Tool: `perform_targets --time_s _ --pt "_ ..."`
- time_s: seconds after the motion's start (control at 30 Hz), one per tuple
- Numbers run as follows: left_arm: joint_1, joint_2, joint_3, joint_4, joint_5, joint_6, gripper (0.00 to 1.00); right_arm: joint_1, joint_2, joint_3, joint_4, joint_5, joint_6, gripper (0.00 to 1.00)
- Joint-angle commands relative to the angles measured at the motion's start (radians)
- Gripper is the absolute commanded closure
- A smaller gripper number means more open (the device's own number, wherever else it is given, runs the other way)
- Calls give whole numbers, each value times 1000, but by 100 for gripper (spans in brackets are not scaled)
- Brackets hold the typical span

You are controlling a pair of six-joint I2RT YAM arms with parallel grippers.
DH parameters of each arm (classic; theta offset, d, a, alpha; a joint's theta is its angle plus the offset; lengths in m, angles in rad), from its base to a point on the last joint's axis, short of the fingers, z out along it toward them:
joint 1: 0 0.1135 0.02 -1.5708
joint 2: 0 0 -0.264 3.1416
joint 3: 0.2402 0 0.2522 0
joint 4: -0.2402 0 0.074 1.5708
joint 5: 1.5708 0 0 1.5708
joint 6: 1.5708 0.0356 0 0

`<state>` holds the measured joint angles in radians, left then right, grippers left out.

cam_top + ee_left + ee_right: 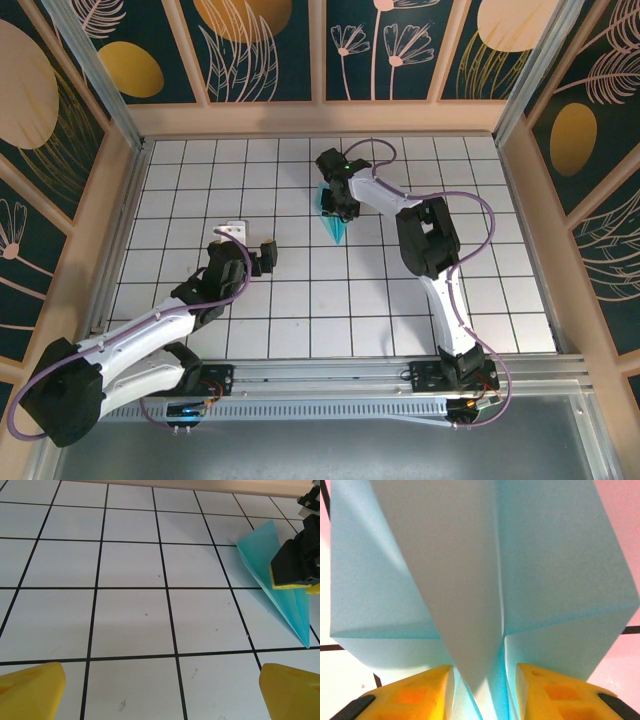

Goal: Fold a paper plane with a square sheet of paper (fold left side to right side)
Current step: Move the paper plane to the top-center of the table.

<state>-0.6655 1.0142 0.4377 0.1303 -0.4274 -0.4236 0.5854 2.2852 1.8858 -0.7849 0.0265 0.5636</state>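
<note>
The left gripper (250, 245) hangs over the near-left part of the white tiled table (500, 200), released. In its wrist view its yellow fingertips (31, 690) stand wide apart at the bottom corners, cut off by the frame edge, with only bare tiles between them.

Farther in, near the table's middle and toward the back, the right gripper (338, 203) is part open astride the paper plane (334, 226). In the right wrist view its two yellow pads (412, 696) sit on either side of the central fold. The wings spread past the frame edges there, so the full outline is lost.

From above, the gripper covers part of the plane's wide end and the plane's left side shows, as does the turquoise point, aimed toward the near edge. In the left wrist view the plane lies flat on the tiles at the right, its tail partly behind the black and yellow finger.

The two grippers are well apart, with open tiles between them. The plane stays clear of the wooden far wall (320, 118) and both side walls.
</note>
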Motion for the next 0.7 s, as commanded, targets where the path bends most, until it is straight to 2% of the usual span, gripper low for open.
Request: perform_targets --time_s 0.0,0.33,0.53,0.67 --pt "9 -17 18 -15 -9 -15 1 11 -67 -16 -6 32 8 62" --pt "9 -23 15 -15 -25 -26 1 16 -113 -27 -18 56 7 59" --pt "9 -11 28 -11 -53 -26 1 18 -184 -42 -48 114 -24 53" --pt "14 27 76 -4 -53 14 1 15 -284 -109 -20 169 -64 46"
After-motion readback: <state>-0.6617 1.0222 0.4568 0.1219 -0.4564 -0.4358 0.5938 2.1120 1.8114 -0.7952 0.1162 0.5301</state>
